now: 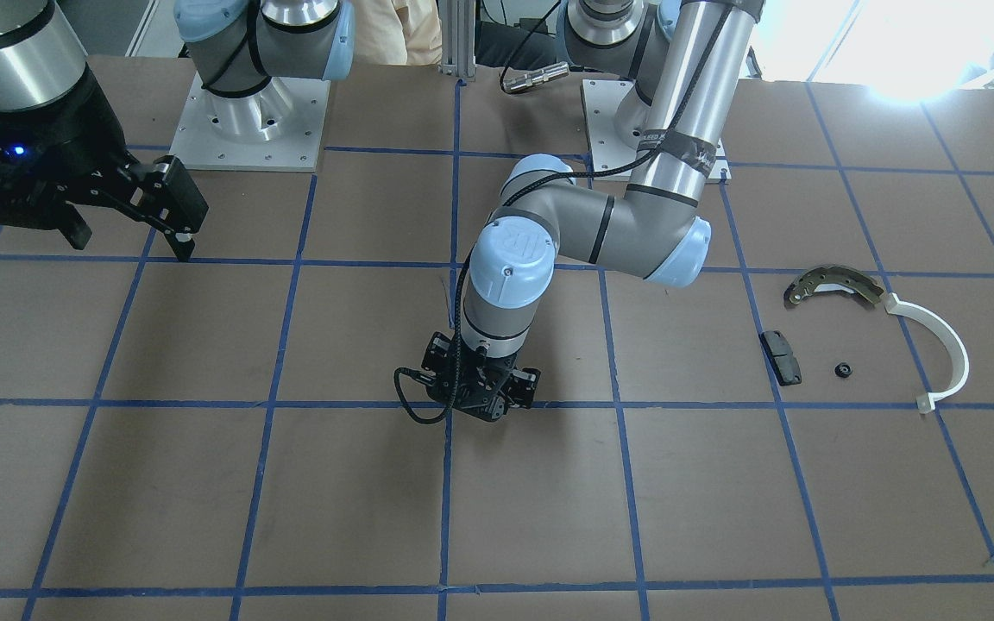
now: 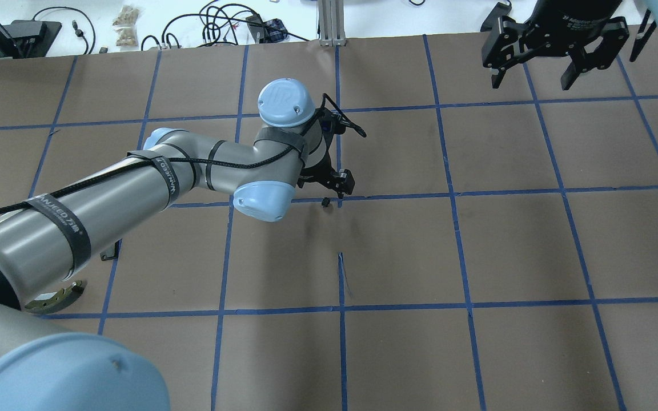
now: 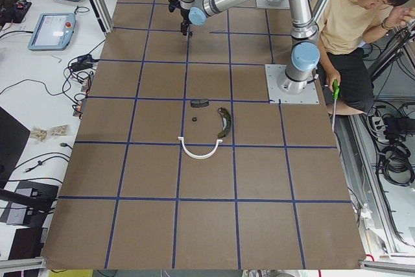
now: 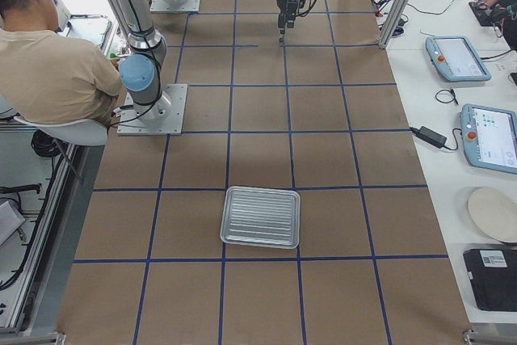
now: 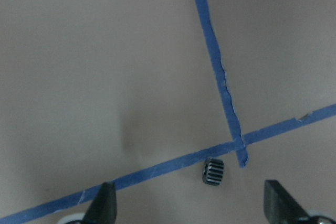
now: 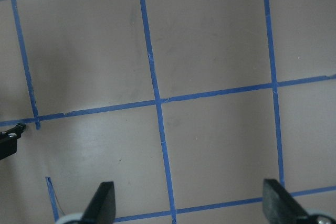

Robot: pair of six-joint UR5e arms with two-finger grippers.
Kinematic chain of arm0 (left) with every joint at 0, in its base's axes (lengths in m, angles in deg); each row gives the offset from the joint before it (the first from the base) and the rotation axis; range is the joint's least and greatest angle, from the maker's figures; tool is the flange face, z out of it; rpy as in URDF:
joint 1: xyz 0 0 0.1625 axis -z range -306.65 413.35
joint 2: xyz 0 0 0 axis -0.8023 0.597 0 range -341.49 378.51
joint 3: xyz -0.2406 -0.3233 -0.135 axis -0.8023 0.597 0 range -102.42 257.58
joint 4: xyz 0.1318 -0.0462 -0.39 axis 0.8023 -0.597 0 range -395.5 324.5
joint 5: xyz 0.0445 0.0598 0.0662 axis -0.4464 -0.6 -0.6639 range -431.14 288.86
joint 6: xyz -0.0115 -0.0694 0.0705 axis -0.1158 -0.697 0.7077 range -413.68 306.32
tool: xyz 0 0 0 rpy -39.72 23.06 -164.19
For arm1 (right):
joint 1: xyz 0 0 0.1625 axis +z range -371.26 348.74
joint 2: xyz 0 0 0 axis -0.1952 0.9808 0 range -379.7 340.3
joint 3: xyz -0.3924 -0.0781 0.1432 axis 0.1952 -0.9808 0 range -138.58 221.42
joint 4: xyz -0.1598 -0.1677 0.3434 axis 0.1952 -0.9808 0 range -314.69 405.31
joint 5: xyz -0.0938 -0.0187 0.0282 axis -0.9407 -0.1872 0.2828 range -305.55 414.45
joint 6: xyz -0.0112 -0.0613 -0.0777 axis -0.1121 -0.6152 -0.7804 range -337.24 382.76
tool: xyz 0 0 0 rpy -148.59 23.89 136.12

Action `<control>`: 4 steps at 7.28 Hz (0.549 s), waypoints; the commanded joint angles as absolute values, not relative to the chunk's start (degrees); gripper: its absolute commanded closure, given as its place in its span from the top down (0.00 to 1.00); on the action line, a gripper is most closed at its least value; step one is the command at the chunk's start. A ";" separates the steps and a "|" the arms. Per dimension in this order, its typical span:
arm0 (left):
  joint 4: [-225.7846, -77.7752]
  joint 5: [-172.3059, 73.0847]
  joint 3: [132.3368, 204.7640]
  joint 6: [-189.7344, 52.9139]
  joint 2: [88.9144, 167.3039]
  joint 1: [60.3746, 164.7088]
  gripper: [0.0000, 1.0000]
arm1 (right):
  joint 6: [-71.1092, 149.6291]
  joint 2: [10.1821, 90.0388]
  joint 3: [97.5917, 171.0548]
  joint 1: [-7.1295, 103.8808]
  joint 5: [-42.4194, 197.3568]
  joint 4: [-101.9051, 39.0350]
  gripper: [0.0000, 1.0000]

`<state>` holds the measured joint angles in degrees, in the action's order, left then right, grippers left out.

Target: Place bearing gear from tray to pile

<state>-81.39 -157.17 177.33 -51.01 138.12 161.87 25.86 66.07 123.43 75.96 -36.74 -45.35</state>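
Note:
A small black ribbed bearing gear (image 5: 212, 171) lies on the table by a blue tape crossing, and also shows in the overhead view (image 2: 325, 201). My left gripper (image 5: 191, 205) is open and hovers right over the gear, without touching it; it stands mid-table (image 2: 329, 181). The pile lies far off: olive brake shoe (image 1: 833, 285), white arc (image 1: 937, 345), black pad (image 1: 781, 356), tiny black round piece (image 1: 843, 371). The ribbed tray (image 4: 261, 216) looks empty. My right gripper (image 2: 534, 71) is open, empty and raised, over bare table in its wrist view (image 6: 190, 203).
Brown table marked in squares by blue tape. The arm bases stand on metal plates (image 1: 251, 129) at the robot's edge. A person (image 3: 353, 11) sits beside the bases. Tablets and cables (image 4: 460, 58) lie on the side bench.

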 commanded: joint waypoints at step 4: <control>-81.29 -157.36 177.25 -53.33 139.28 162.95 0.48 | 25.31 64.33 123.24 77.24 -36.61 -50.75 1.00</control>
